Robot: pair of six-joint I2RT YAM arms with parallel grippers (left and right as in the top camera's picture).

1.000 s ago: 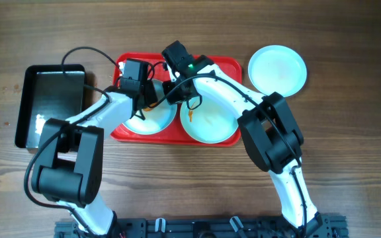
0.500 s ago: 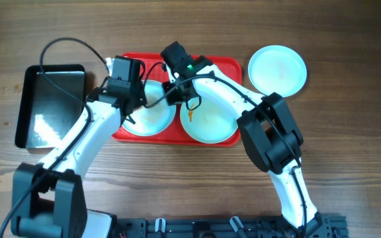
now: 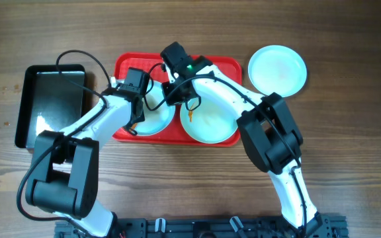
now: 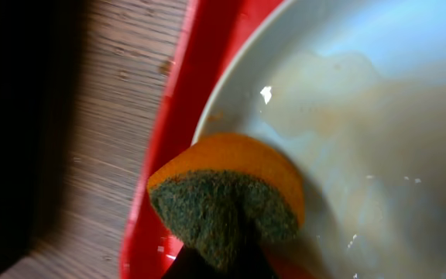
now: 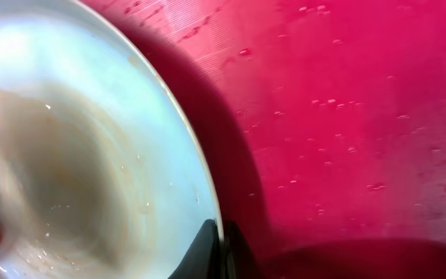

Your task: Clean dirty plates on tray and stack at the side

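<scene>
The red tray holds two pale plates. My left gripper is shut on an orange sponge with a green scouring face and presses it on the left rim of the left plate, which looks smeared and wet in the left wrist view. My right gripper is shut on that plate's far right rim, its tips pinching the edge. The right plate has an orange smear near its left edge. A third plate lies on the table to the right of the tray.
A glossy black tray lies on the wooden table left of the red tray. The red tray's raised rim runs close beside the sponge. Both arms cross over the tray's far half.
My left gripper swung up and left off the plate's middle, then came back down to the plate's left rim with the sponge. The right gripper has kept its hold.
</scene>
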